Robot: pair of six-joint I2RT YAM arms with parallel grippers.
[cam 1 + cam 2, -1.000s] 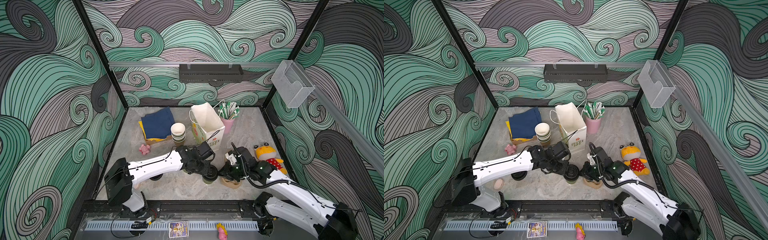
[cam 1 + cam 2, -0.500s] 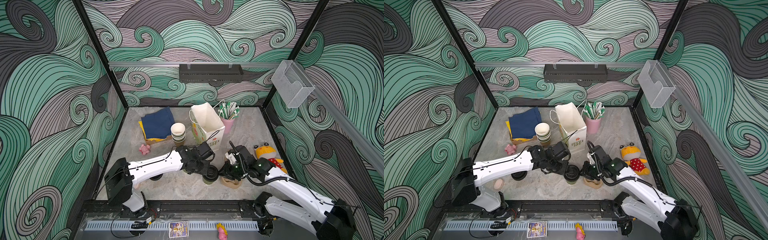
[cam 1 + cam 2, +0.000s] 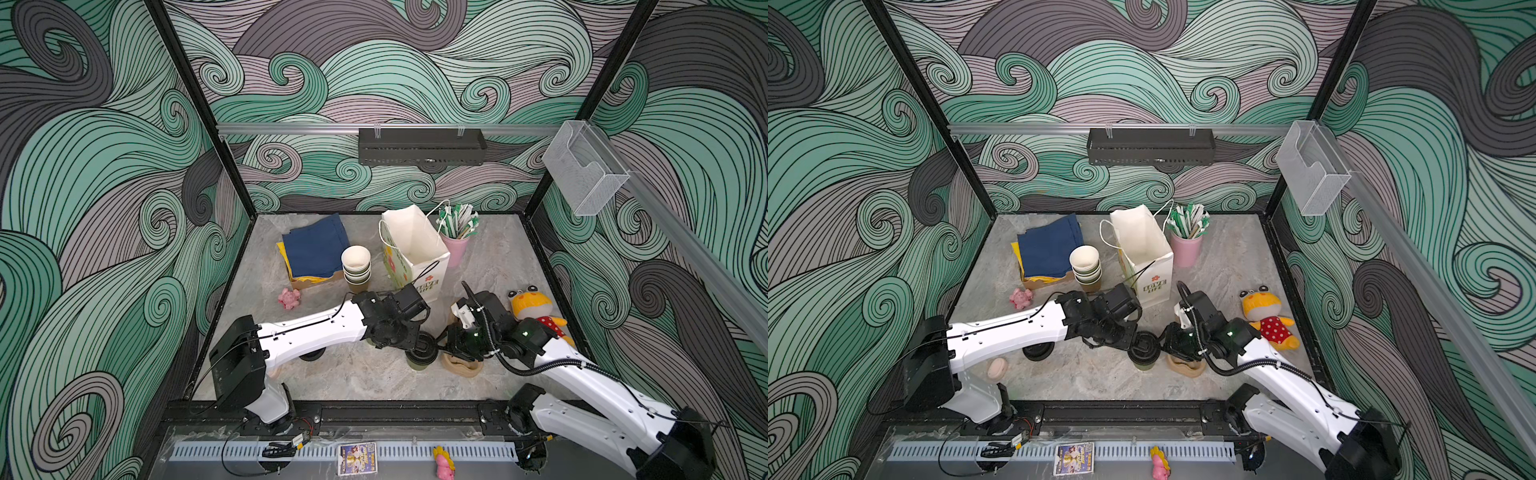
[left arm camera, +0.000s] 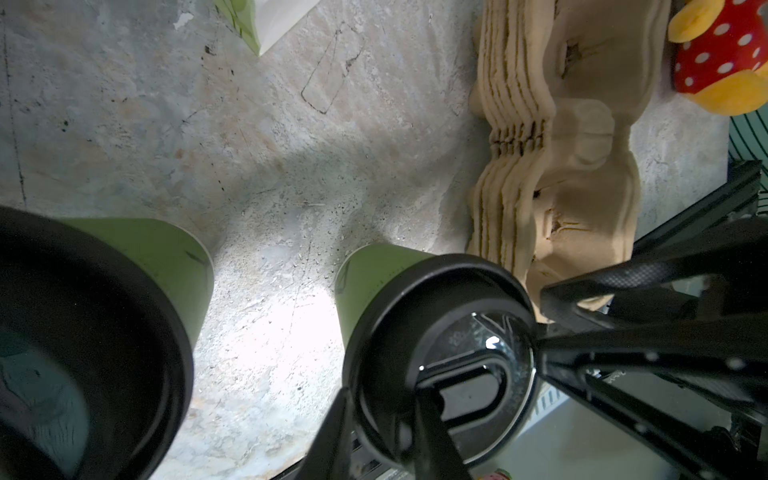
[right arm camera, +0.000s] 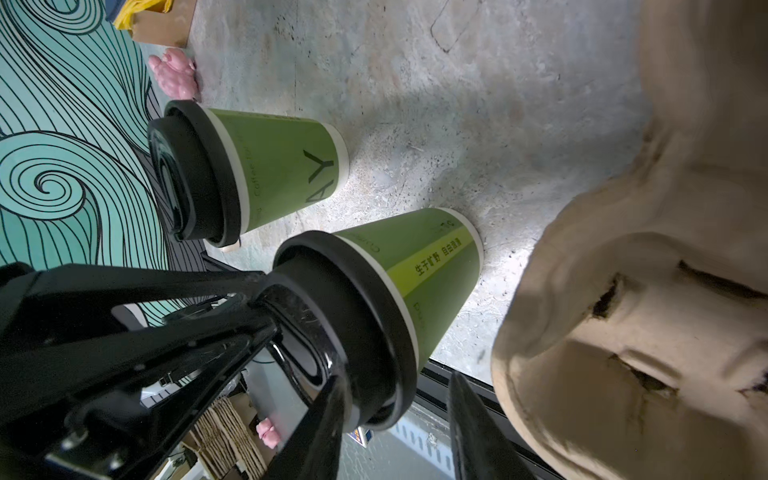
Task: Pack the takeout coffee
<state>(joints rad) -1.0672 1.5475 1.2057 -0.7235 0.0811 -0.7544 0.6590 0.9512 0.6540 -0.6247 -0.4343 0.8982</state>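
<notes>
One takeout coffee cup (image 3: 420, 360) stands at the front middle of the table, olive-green with a black lid (image 4: 440, 345). My left gripper (image 4: 382, 432) is shut on that lid's rim, one finger outside it and one on top. My right gripper (image 5: 399, 428) is at the same lid from the other side. It is open: one finger lies against the lid, the other stands clear of it. The other lidded cup (image 5: 270, 170) stands to the left, partly under my left arm (image 3: 311, 330). In both top views the two grippers meet over the front cup (image 3: 1143, 353).
A stack of brown pulp carriers (image 3: 461, 366) lies just right of the front cup. The open white paper bag (image 3: 415, 249) stands behind, with a pink cup of straws (image 3: 456, 249), stacked empty cups (image 3: 356, 266), blue napkins (image 3: 316, 249), a pink toy (image 3: 289, 298) and a yellow plush (image 3: 536, 309).
My right gripper's jaws have spread and let go of the lid's rim. My left gripper has kept its hold, and both arms have barely moved.
</notes>
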